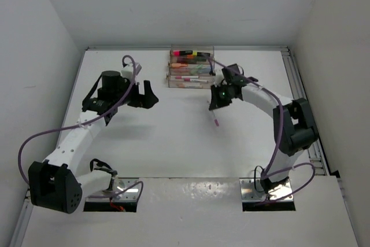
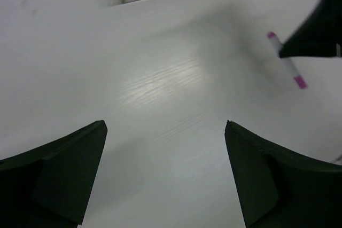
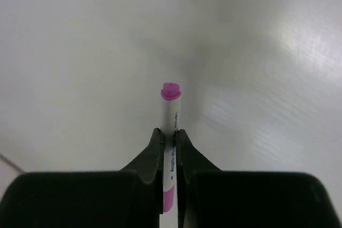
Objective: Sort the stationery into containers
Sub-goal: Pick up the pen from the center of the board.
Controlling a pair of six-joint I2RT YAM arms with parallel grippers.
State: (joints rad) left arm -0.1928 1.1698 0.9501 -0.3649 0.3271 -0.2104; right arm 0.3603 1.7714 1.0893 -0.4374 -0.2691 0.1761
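We see the right gripper (image 3: pixel 170 134) clamped on a thin white pen (image 3: pixel 171 111) with pink ends, its two fingers pressed flat against the barrel just above the lower end. From the right wrist the pen stands straight out past the fingertips, its far pink tip over the bare white table (image 1: pixel 173 143). In the top view the pen slants from the gripper towards the near edge, right of the table's middle and in front of the trays (image 1: pixel 191 69) (whether its tip touches the table we cannot tell). The trays sit at the far edge against the back wall, stepped, with bright highlighters (image 1: pixel 191 54) lying across the rearmost one and other pieces in the rows below, too small for us to sort out. The left gripper (image 2: pixel 165 126) hangs over the table to the left of the trays with its fingers spread wide and nothing between them. From its wrist camera we see the pen and the dark tip of the right gripper off to the right, well apart from it.
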